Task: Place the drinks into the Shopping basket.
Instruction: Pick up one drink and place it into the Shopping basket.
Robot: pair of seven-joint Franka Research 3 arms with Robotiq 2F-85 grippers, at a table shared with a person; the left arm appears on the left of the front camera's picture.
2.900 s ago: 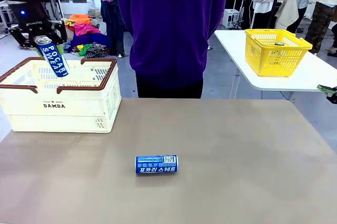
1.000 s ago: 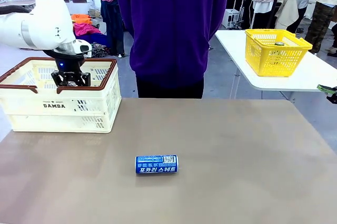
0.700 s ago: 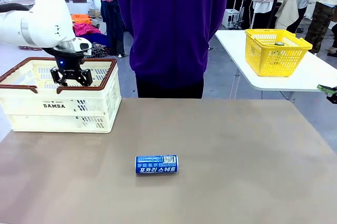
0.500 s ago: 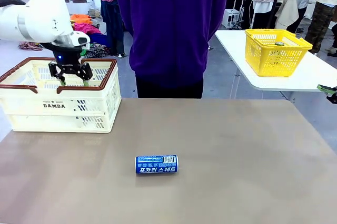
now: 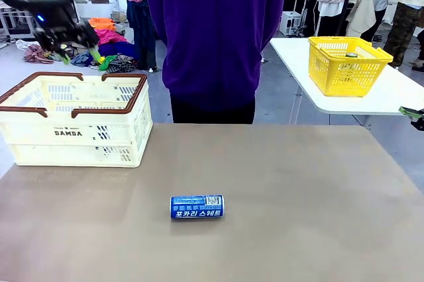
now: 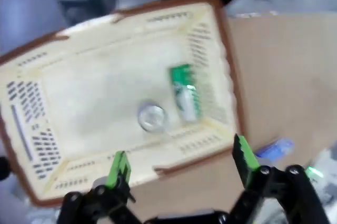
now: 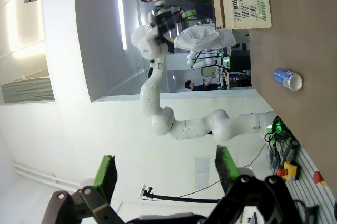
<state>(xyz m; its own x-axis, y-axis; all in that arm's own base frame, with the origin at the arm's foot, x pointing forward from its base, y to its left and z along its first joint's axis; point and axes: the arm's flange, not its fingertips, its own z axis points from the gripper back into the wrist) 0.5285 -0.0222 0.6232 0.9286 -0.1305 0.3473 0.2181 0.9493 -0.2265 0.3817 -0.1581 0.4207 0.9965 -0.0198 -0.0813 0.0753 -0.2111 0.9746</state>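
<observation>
Front view: left gripper [image 5: 79,53] hangs above the Shopping basket [image 5: 66,133], toward its far rim. The view is blurred, but the jaws are spread and nothing is in them. 1 blue can [image 5: 197,206] lies on its side on the table [image 5: 298,196], at about 4 o'clock from the basket and well apart from it. A person [image 5: 215,30] stands at the far edge, 12 o'clock from the can.

Left wrist view: I'm looking down into the basket. A green can [image 6: 183,92] lies flat near one wall. A silver-topped can [image 6: 151,116] beside it is seen end-on; I can't tell its colour. The fingers are wide apart and empty.

Right wrist view: right gripper [image 7: 166,171] is open with nothing between the pads. The blue can sits far off at about 2 o'clock in this view.

Handling call on the blue can:
- The shell is smooth and painted, so I expect it to be slippery.
- It's lying flat, so it will roll if nudged.
- The wall is thin and would dent under hard squeeze. It's stiff enough if full, but I can't tell the fill.
- I'd take it mid-body with the pads across the long axis, 1 pad on each side, to stop roll.
</observation>
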